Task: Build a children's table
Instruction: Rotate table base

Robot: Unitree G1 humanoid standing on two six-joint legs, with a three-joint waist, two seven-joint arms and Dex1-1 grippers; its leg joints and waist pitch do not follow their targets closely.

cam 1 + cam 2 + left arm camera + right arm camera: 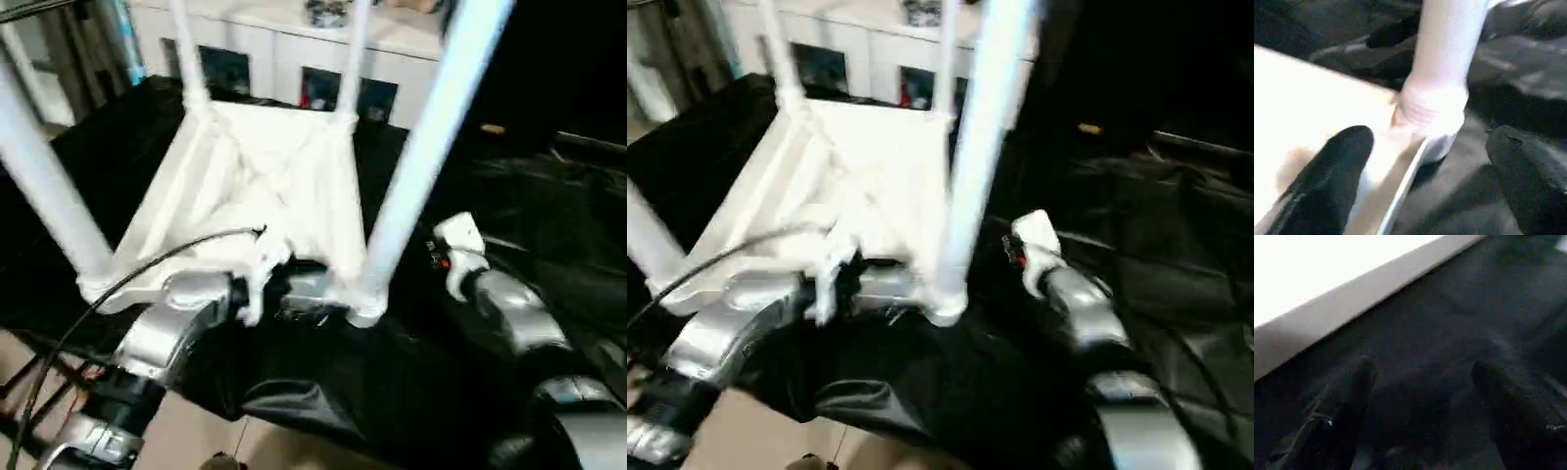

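The children's table (265,186) lies upside down on the black cloth (411,372) that covers the work surface, its ribbed underside facing up toward me and all four white legs standing up out of the corner sockets. The near right leg (421,157) rises tall and slanted across my head view, seated in its round socket (1432,115) at the corner closest to me; the near left leg (44,186) stands at the other near corner, and the two far legs (186,54) go up toward the white cabinet (294,49) behind the table. My left gripper (1425,161) is at that near right corner, its two black fingers (1332,181) spread wide apart: one lies over the white underside just inside the rim, the other sits out over the cloth, and the base of the leg stands between and beyond them. I hold nothing with it, and I cannot tell whether either finger touches the plastic. My right gripper (1420,401) is off to the right of the table, over bare black cloth, its fingers (1339,416) also well open and empty, with the table's white edge (1352,298) running slantwise beyond the fingertips. A black cable (127,274) arcs across my left forearm.
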